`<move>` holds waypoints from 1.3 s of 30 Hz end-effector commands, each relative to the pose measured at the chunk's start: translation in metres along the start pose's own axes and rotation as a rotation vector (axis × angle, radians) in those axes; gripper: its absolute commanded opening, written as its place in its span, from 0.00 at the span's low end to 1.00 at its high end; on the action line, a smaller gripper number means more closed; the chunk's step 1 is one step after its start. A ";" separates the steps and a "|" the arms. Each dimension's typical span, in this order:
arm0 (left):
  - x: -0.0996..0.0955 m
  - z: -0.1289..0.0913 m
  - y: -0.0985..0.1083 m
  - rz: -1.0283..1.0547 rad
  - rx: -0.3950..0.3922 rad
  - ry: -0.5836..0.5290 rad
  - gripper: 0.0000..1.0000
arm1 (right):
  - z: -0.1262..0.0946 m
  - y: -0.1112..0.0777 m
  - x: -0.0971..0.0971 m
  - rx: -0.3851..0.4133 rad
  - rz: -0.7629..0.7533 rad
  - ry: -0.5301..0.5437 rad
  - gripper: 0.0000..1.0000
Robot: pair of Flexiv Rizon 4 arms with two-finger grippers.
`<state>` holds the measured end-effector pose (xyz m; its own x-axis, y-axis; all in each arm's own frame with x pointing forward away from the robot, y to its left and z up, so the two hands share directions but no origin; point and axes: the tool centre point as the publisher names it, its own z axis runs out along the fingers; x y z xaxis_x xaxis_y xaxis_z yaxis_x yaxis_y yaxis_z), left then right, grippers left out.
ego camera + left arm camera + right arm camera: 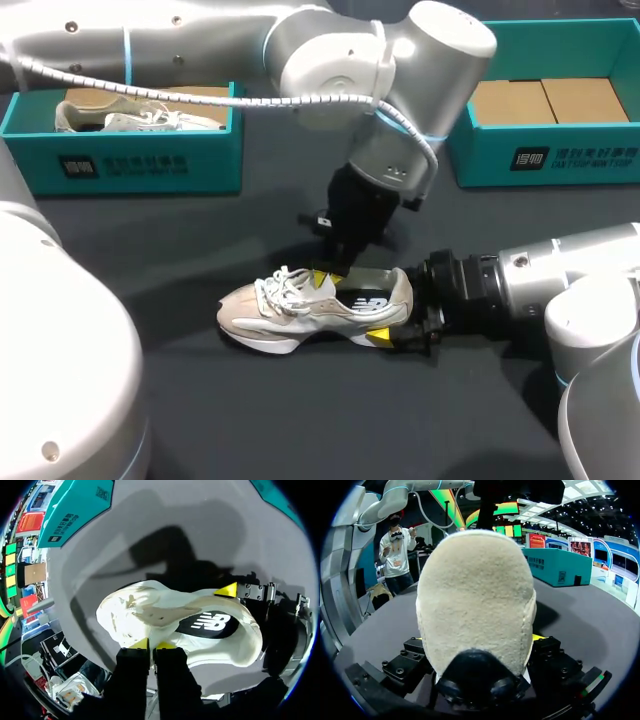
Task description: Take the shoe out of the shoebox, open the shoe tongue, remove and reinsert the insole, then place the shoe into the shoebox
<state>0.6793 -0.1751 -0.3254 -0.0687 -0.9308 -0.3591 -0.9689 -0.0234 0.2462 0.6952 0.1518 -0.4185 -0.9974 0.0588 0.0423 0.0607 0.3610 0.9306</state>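
The right gripper point(396, 314) clamped the heel of the cream-and-beige mesh sneaker point(295, 308), so the left gripper point(152, 644), tips pressed together at its collar, probably needed a gentle upward tongue pull.

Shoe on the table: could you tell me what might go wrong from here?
The right gripper clamps only the heel of the shoe, so a pull by the left gripper at the opening might twist it loose. The loose laces beside the left gripper could snag.

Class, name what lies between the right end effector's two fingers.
The heel of the shoe, held from both sides by the right end effector. The right wrist view shows it best; the head view agrees.
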 end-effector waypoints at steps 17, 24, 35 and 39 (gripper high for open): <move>-0.008 0.008 0.001 0.058 -0.007 0.013 0.11 | 0.003 -0.001 -0.001 0.004 0.001 -0.001 0.00; -0.021 0.007 0.007 0.039 0.005 0.054 0.00 | 0.003 -0.001 -0.001 0.004 0.001 -0.001 0.00; -0.071 0.012 0.012 -0.051 0.091 0.353 0.00 | 0.003 -0.001 -0.001 0.004 0.001 -0.001 0.00; -0.087 0.012 0.012 -0.081 0.117 0.443 0.00 | 0.003 -0.001 -0.001 0.004 0.001 -0.001 0.00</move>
<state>0.6774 -0.1341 -0.3141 0.0496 -0.9802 -0.1919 -0.9856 -0.0792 0.1495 0.6952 0.1518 -0.4185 -0.9974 0.0589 0.0423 0.0607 0.3610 0.9306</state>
